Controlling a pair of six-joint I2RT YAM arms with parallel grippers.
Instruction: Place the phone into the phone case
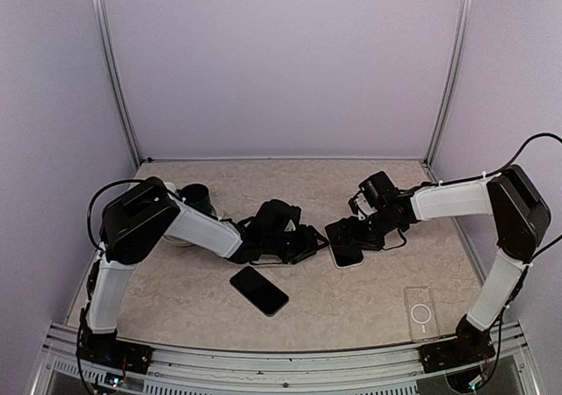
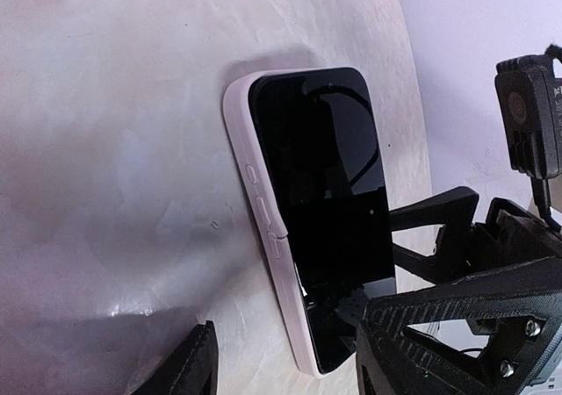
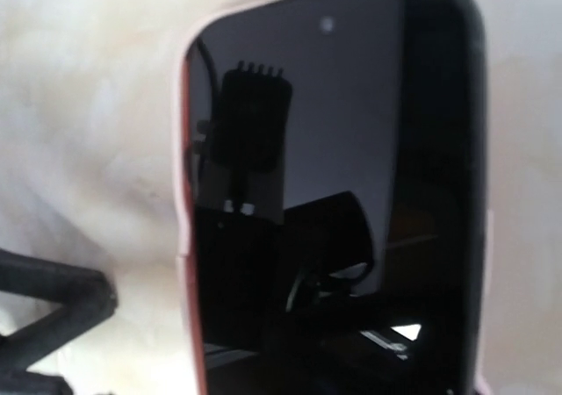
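A black phone (image 1: pixel 344 243) sits inside a pale pink phone case (image 2: pixel 263 211) that lies flat mid-table, screen up. My left gripper (image 1: pixel 307 244) is at its left end. In the left wrist view that gripper (image 2: pixel 290 360) is open, its fingers (image 2: pixel 189 364) standing either side of the phone's near corner and the left one clear of the case. My right gripper (image 1: pixel 353 233) hovers over the phone's other end. Its fingers (image 2: pixel 435 204) are spread apart beside the phone's edge. The phone's screen (image 3: pixel 334 193) fills the right wrist view.
A second, bare black phone (image 1: pixel 259 290) lies on the table in front of the left gripper. A clear case with a ring mark (image 1: pixel 421 312) rests near the front right, by the right arm's base. Frame posts (image 1: pixel 114 70) and walls close the back.
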